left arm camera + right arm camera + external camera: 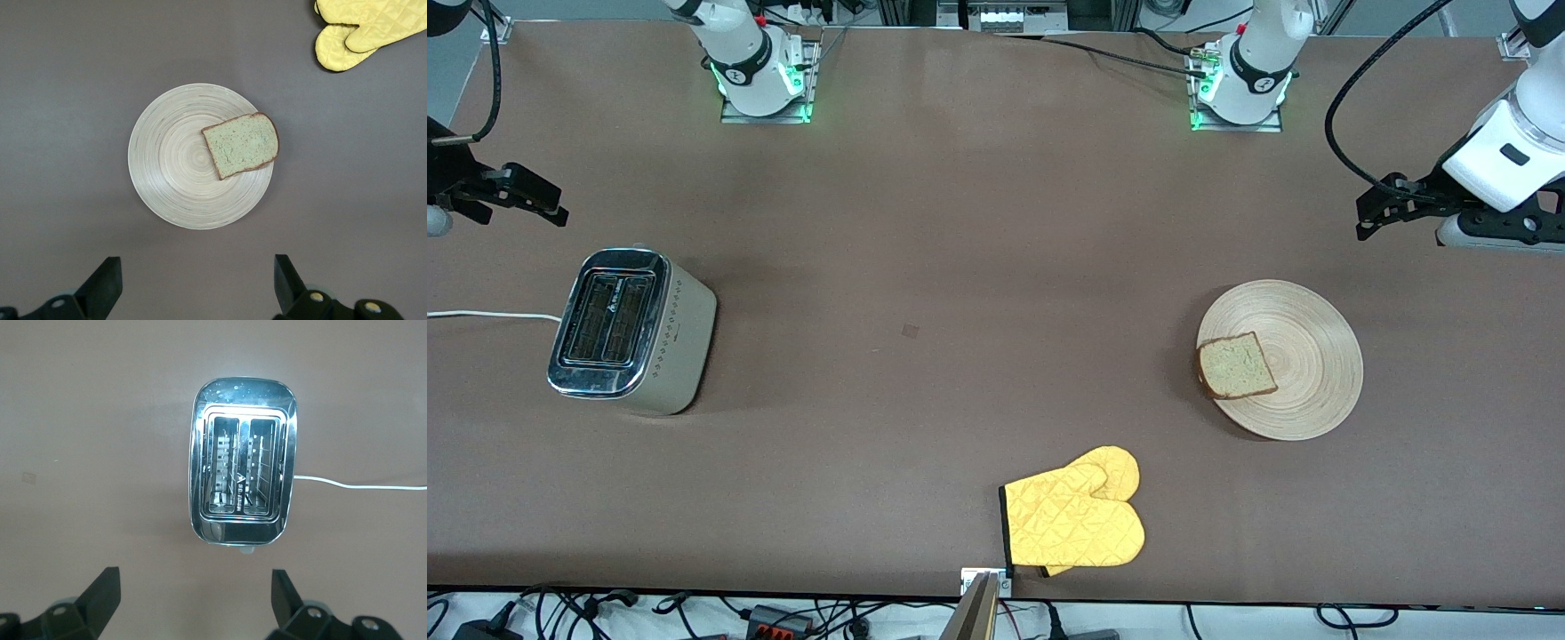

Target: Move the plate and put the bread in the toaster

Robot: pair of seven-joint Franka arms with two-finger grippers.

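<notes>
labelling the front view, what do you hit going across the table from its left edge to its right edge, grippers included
right gripper → toaster → yellow oven mitts → bread on the plate → left gripper

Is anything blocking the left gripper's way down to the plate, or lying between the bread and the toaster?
Nothing visible. The left gripper, fingers open, hangs over bare table beside the plate. Between the bread and the toaster the table is bare; the yellow oven mitts lie nearer the front camera.
</notes>
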